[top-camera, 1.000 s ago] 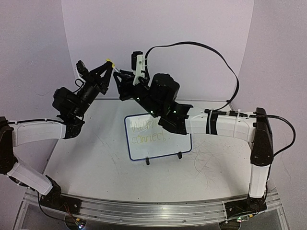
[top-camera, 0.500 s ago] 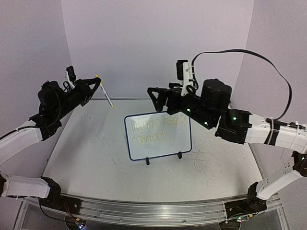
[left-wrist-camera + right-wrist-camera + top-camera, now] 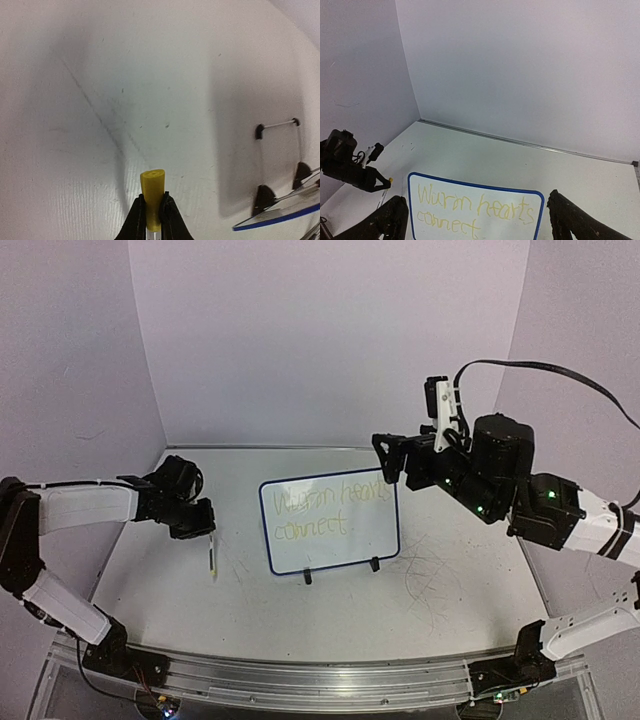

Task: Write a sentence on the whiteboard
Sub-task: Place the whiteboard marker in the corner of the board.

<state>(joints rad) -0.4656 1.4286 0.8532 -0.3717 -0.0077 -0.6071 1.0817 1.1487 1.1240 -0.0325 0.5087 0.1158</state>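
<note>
On the left side of the table (image 3: 450, 600), the left arm reaches in low and the left hand (image 3: 203, 530) is clamped tight on a marker (image 3: 212, 558). Marker hangs nearly upright below the fingers, lower end down at the table surface; contact can't be confirmed from the top view. In the left wrist view the hand (image 3: 152, 220) pinches the barrel from both sides, with the marker's yellow end (image 3: 152, 190) poking out past the fingertips over bare table, well apart from the board. Further right, around mid-table, the whiteboard (image 3: 340, 552) stands tilted back on its two black feet (image 3: 308, 577), dark-blue frame, rounded corners; its edge and feet also show at the right of the left wrist view (image 3: 270, 220). The sentence (image 3: 325, 510) is on it in faint yellow-green marker, two lines: "Warm hearts" on top, "connect" below, filling the upper part, lower strip blank. Grey scratch marks (image 3: 430, 575) scuff the table just right of the board. Far right, the right hand (image 3: 388, 460) hovers raised off the table above the board's upper right corner, fingers spread fully apart, nothing in it. Right wrist view looks down between those fingers (image 3: 390, 222) at the whiteboard (image 3: 515, 230) and the sentence (image 3: 470, 207).
</note>
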